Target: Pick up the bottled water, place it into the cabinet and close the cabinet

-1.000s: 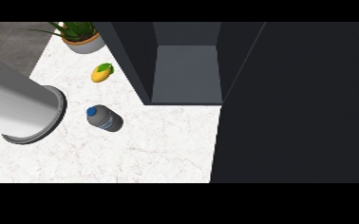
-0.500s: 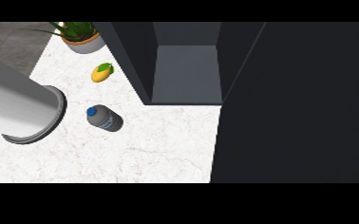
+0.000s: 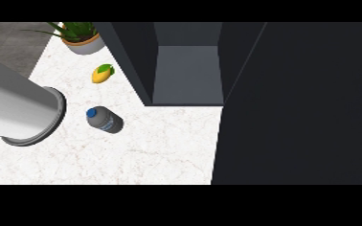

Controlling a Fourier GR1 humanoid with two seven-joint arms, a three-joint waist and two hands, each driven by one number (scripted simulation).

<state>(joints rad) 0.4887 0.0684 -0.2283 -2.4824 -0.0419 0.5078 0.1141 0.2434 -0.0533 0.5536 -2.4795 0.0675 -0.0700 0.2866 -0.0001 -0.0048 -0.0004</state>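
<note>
Surface: white marble counter [image 3: 163, 148] with faint veining.
Bottle: dark grey water bottle with blue cap [image 3: 104, 119], on the counter left of the cabinet, clear of it.
Cabinet: dark grey open cabinet [image 3: 187, 76], door swung wide at right.
Hands: neither shows; state cannot be told. Grey cylinder [image 3: 25, 110] stands just left of the bottle.
Labels: none legible.
Other: yellow-green mango [image 3: 102, 73]; potted plant [image 3: 81, 38].

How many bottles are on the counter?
1. The bottle stands on the counter, left of the open cabinet, below the mango. The cabinet door may hide others.
</note>
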